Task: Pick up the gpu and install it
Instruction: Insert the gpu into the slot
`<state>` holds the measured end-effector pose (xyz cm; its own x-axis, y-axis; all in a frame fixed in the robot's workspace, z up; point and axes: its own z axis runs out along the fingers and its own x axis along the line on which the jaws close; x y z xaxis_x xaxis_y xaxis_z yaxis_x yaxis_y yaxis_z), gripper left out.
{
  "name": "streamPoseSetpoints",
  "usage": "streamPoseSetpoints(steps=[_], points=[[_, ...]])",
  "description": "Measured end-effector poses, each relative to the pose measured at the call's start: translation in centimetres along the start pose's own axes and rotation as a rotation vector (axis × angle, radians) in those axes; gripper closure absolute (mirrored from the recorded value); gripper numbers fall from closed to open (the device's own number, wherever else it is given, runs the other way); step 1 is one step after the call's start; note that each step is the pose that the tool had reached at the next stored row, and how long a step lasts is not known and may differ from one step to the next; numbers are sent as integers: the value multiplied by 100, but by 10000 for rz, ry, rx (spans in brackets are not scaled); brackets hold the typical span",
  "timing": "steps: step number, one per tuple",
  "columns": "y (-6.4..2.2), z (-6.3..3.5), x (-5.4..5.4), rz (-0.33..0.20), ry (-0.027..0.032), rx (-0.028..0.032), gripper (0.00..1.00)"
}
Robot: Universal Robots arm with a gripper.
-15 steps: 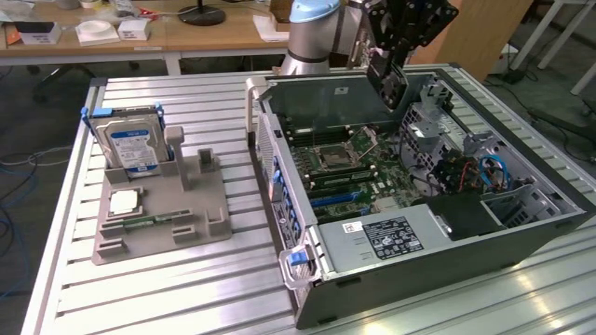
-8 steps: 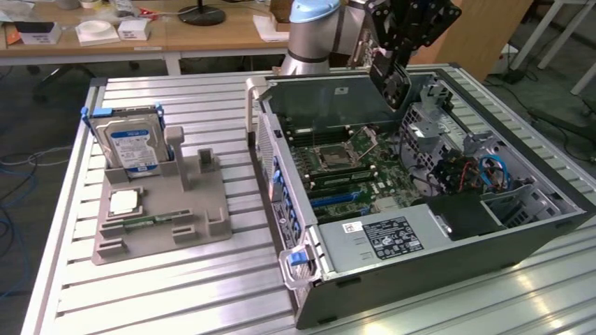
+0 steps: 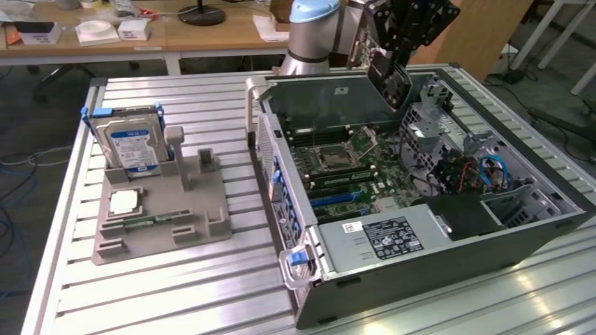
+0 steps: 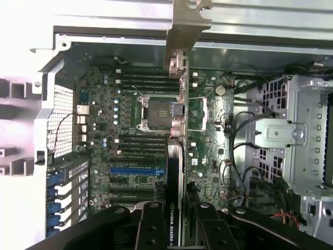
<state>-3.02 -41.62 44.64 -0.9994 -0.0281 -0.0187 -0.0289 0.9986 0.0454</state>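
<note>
My gripper (image 3: 403,43) hangs over the far end of the open computer case (image 3: 419,269) and is shut on the gpu (image 3: 391,80), which is held well above the motherboard (image 3: 345,164). In the wrist view the gpu (image 4: 176,156) is edge-on between the black fingers (image 4: 151,226) of the gripper (image 4: 176,232). Its metal end bracket (image 4: 183,26) sticks out at the end away from the gripper. The card is above the motherboard (image 4: 130,130), which has a CPU socket (image 4: 152,110) and a blue slot (image 4: 136,170).
A grey fixture (image 3: 163,223) at the exterior view's left holds a blue-labelled hard drive (image 3: 133,143), a CPU chip (image 3: 124,202) and a small memory stick (image 3: 149,222). Drive cages and cables (image 3: 479,171) fill the case's right side. Everything stands on a slatted metal table (image 3: 186,293).
</note>
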Motion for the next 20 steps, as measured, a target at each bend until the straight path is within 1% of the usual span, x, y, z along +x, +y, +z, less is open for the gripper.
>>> streamPoseSetpoints(steps=[7, 16, 20], points=[[-6, -1, 11, -858, 40, -15, 74], [-6, 1, 12, -2459, 113, -45, 74], [-7, 2, 15, -3046, 139, -56, 74]])
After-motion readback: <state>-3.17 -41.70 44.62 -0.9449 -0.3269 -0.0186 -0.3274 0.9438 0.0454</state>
